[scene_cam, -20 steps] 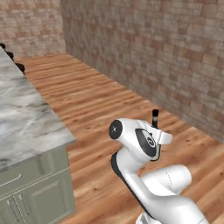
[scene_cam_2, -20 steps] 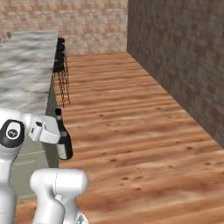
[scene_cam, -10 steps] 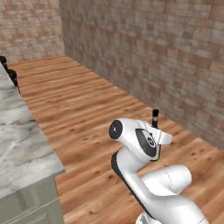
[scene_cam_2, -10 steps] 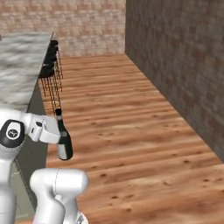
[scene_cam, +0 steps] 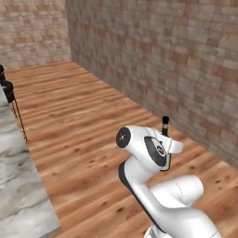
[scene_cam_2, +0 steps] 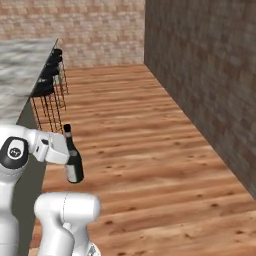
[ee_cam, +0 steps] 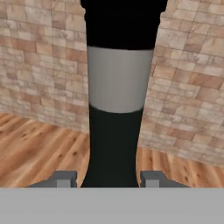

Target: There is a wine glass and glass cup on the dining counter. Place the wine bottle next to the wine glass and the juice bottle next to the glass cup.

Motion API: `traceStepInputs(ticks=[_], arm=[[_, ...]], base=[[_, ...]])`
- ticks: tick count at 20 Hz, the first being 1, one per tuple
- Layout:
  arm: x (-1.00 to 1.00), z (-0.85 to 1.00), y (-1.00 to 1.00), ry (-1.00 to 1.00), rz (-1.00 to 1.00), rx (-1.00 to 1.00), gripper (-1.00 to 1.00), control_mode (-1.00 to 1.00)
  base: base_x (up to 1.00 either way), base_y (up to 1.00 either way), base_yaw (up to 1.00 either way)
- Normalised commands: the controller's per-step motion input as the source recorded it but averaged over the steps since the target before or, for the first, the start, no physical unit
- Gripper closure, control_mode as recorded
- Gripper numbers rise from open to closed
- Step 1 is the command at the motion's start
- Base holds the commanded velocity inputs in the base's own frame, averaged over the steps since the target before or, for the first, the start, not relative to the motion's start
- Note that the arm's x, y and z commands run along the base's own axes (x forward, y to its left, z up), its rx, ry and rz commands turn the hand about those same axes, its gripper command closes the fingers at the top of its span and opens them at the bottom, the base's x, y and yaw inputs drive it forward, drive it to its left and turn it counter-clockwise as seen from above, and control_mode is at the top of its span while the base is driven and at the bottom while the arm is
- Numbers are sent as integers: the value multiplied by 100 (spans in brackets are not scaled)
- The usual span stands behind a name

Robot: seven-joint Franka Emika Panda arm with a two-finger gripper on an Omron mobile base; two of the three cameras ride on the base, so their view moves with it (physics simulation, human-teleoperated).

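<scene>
My gripper (ee_cam: 108, 179) is shut on the wine bottle (ee_cam: 118, 87), a slim dark bottle with a pale grey label band, held upright in the air. In the right base view the wine bottle (scene_cam_2: 74, 164) hangs beside my white hand, above the wooden floor. Its black neck (scene_cam: 165, 125) pokes up behind the arm in the left base view. The dining counter (scene_cam_2: 22, 70) is the long marble slab at the left; its near corner (scene_cam: 18, 186) lies at the lower left. The wine glass, glass cup and juice bottle are out of view.
Black stools (scene_cam_2: 47, 87) line the counter's side, and one stool (scene_cam: 7, 88) stands at its edge. A brick wall (scene_cam: 176, 60) runs along the right, with wide wooden floor (scene_cam_2: 150, 130) between it and the counter.
The whole picture has shifted, so the camera has moved: the counter slid left and the wooden floor fills more of the views. The bottle stays in my grip.
</scene>
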Motion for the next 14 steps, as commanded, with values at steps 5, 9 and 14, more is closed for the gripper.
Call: traceStepInputs(ticks=[5, 9, 14], arm=[[0, 0, 0, 0, 0, 0, 100, 100], [0, 0, 0, 0, 0, 0, 100, 100], [0, 0, 0, 0, 0, 0, 100, 100]], base=[[82, -13, 15], [81, -12, 20], [80, -13, 22]])
